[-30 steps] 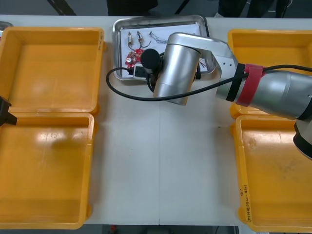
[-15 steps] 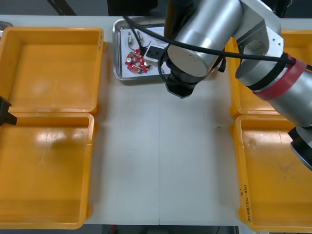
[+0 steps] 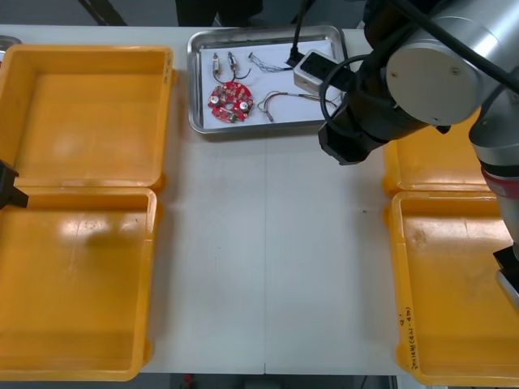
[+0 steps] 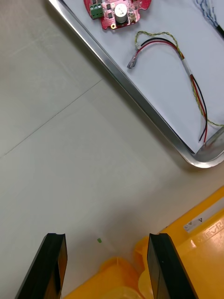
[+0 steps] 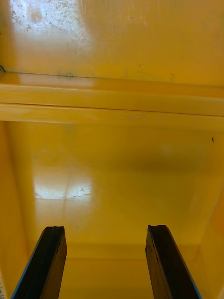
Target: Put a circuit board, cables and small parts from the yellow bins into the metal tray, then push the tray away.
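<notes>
The metal tray (image 3: 197,121), white inside, stands at the table's far middle. In it lie a round red circuit board (image 3: 230,100), small metal parts (image 3: 223,61), a twisted blue and white cable (image 3: 266,61) and a red and yellow cable (image 3: 285,98). My right arm (image 3: 413,81) hangs over the tray's right corner and the far right bin. In the right wrist view my right gripper (image 4: 106,237) is open and holds nothing. It is over bare table, near the tray's rim (image 4: 140,100), the circuit board (image 4: 116,10) and the red and yellow cable (image 4: 182,60). My left gripper (image 5: 106,230) is open over a yellow bin (image 5: 112,159).
Two yellow bins (image 3: 85,113) (image 3: 73,284) lie at the left with nothing in them. Two more (image 3: 430,174) (image 3: 454,292) lie at the right. Their rims (image 4: 186,252) sit just beyond my right fingers. Bare table runs between the bins in front of the tray.
My right arm has swung right from over the tray's near side, uncovering the board and cables. The tray and the left arm have not moved.
</notes>
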Available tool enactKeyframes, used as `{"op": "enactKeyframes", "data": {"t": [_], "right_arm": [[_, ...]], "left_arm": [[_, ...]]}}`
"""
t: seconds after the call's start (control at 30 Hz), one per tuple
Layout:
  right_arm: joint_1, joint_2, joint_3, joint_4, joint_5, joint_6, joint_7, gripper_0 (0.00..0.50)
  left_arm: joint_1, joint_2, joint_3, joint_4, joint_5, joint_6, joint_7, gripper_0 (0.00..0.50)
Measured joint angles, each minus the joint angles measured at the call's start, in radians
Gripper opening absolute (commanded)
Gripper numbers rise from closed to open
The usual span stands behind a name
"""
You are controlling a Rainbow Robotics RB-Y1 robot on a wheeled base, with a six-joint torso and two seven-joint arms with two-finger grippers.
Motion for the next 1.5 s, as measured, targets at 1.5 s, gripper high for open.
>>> {"op": "enactKeyframes", "data": {"t": [1.5], "right_arm": [[0.635,-0.158,-0.707,-0.119,-0.134,0.001,-0.068,0.5]], "left_arm": [[0.0,0.0,0.0,-0.001,0.0,0.0,0.0,0.5]]}}
